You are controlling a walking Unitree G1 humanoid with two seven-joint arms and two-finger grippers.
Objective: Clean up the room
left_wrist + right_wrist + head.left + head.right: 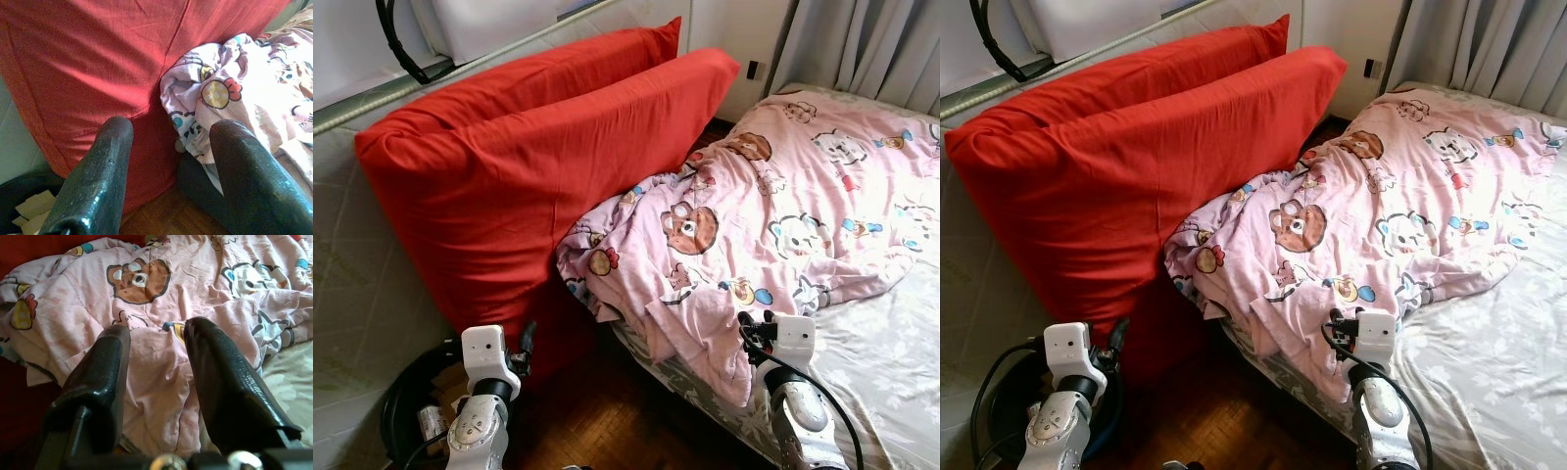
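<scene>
Against the left wall leans a big red fabric cushion (538,166); it may topple if the crumpled pink cartoon-print quilt (773,206) on the bed, right, gets pulled. Quilt could slide onto dark parquet floor (607,421). Right gripper (156,357) hovers spread over its near edge; left gripper (171,147), spread, faces cushion. Black bin (411,392), probably holding paper, sits near left.

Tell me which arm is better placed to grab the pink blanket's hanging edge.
Right. The right gripper, open, points at the pink blanket; the left gripper faces the red pillow.
</scene>
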